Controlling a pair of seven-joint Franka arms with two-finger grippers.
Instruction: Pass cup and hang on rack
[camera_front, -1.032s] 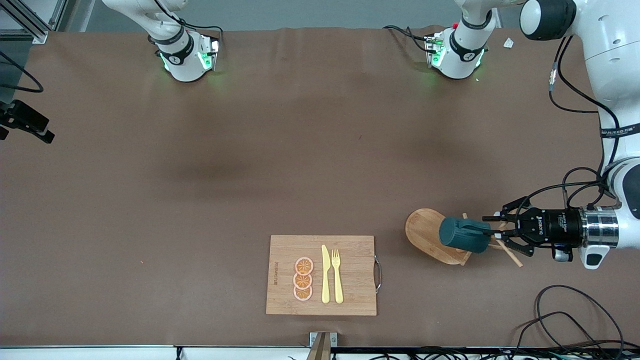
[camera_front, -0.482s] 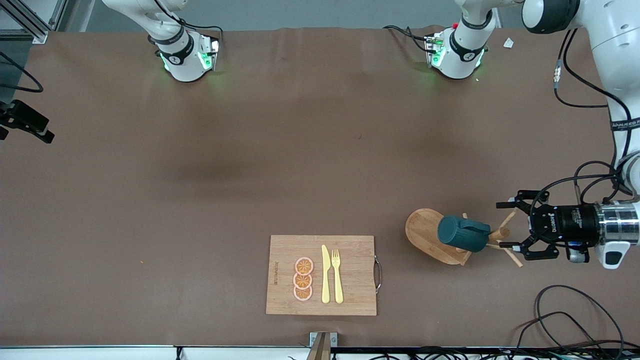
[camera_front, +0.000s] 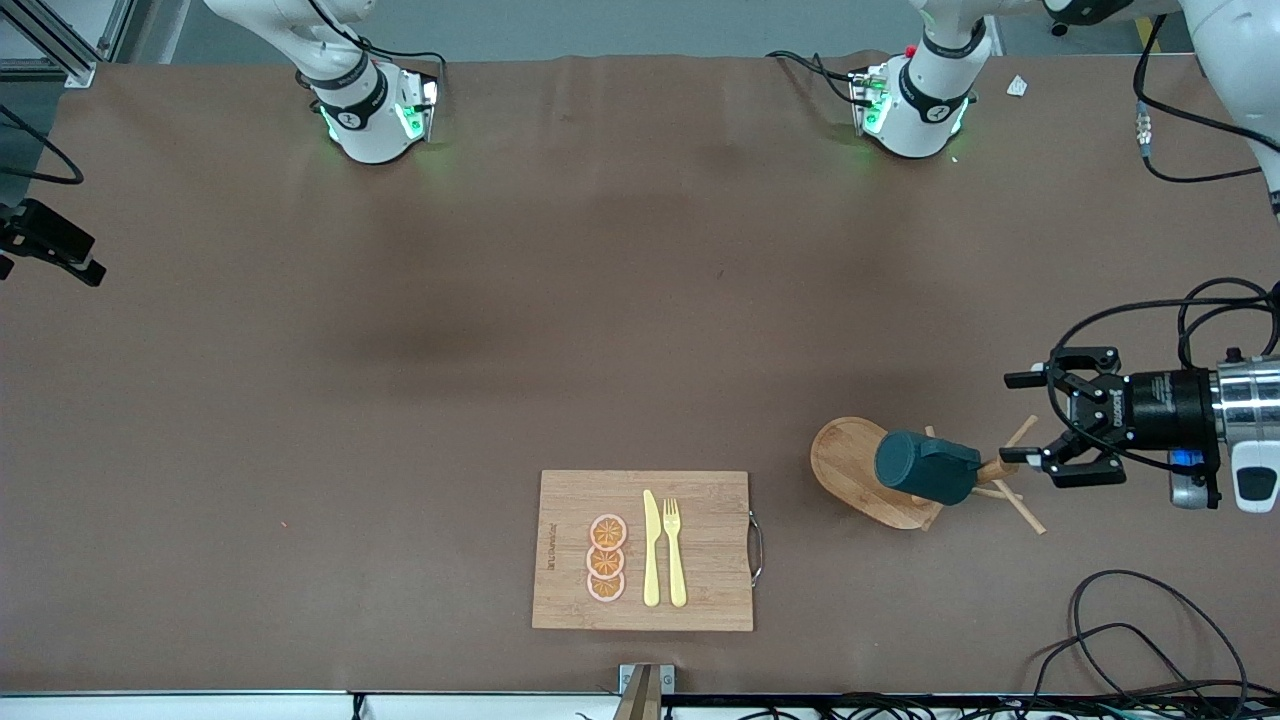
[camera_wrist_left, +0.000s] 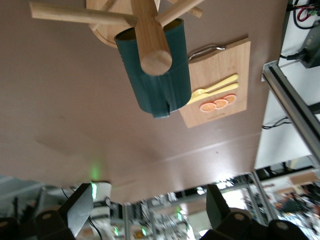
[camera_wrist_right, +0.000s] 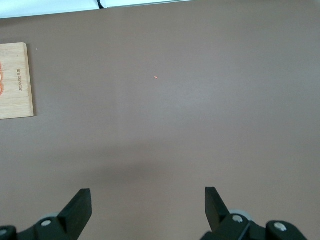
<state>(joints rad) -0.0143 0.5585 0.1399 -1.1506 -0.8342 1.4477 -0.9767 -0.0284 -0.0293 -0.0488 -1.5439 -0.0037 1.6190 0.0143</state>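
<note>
cup (camera_front: 925, 467) handle: hidden | rack (camera_front: 850, 465) post: partly covered

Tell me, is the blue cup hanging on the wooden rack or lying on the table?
Hanging. The cup sits tipped on the rack, up off the table, with nothing holding it.

cup (camera_front: 925, 467) hung on rack (camera_front: 850, 465) | left gripper (camera_front: 1018, 417) spread (empty) beside it

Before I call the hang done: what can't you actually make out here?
- Cup handle and its peg: hidden by the cup body, front view; by the rack post, left wrist view.
- Right tool: partly outside the front view.
- Left tool: arm cut by the front view's edge.
</note>
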